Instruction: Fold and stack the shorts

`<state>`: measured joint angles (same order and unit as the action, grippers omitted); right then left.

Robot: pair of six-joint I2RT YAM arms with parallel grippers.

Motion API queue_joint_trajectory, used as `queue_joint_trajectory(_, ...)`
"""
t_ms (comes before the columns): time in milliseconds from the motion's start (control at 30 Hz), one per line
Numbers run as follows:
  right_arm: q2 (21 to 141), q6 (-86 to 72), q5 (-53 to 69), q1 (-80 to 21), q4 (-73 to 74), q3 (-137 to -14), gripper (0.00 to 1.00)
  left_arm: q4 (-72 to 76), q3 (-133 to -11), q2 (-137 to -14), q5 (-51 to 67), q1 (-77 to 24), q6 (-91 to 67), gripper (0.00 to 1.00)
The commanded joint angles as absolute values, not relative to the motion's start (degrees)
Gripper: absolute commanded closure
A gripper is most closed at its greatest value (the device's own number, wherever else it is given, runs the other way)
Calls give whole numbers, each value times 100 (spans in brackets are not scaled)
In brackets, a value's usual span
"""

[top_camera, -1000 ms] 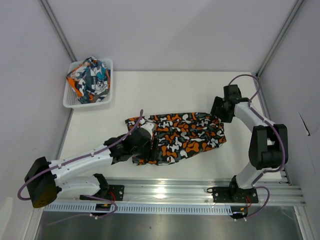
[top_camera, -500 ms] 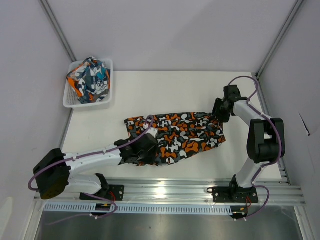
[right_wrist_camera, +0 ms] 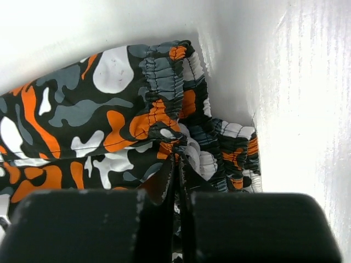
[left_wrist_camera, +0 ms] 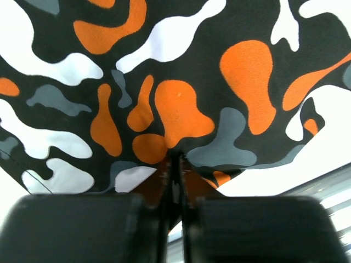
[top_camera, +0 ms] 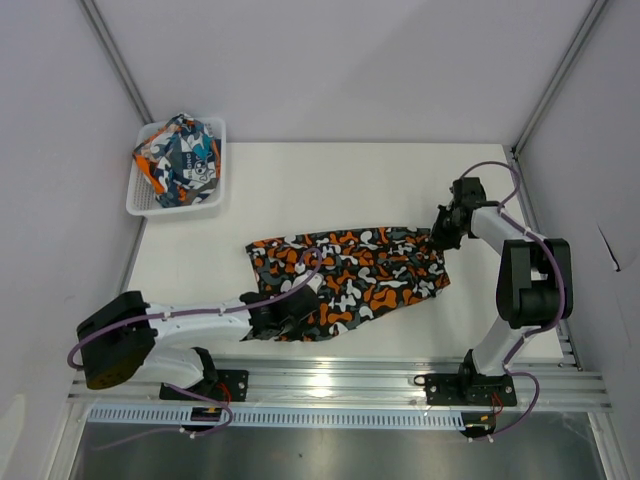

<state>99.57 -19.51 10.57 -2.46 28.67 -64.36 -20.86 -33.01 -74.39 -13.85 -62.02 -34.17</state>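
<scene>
- The camouflage shorts (top_camera: 350,278) lay spread at the middle of the table (top_camera: 330,175); the teal-printed shorts (top_camera: 180,158) sat in the basket (top_camera: 140,205).
- The left gripper (top_camera: 293,320) was pinched on their near-left edge, and the right gripper (top_camera: 443,232) on the elastic waistband.
- Recommended: raise both ends evenly, keeping the fabric taut.

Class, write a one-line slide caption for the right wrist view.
Right gripper pinching the camouflage shorts at their gathered waistband.
</scene>
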Motion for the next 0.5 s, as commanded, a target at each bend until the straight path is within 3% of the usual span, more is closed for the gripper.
queue_joint_trajectory(0,9773,-1977,1309,-97,2768,-6661,100,-1995,-3235,-7638,-1424,-6381,-3524,95)
queue_joint_trajectory(33,9808,-1986,1310,-62,2777,-6793,100,-1995,-3226,-7655,-1406,-6398,-3533,100)
queue_joint_trajectory(467,10528,-2320,2056,545,2479,-7532,100,-2180,-3498,-8402,-1424,-7005,-3744,100)
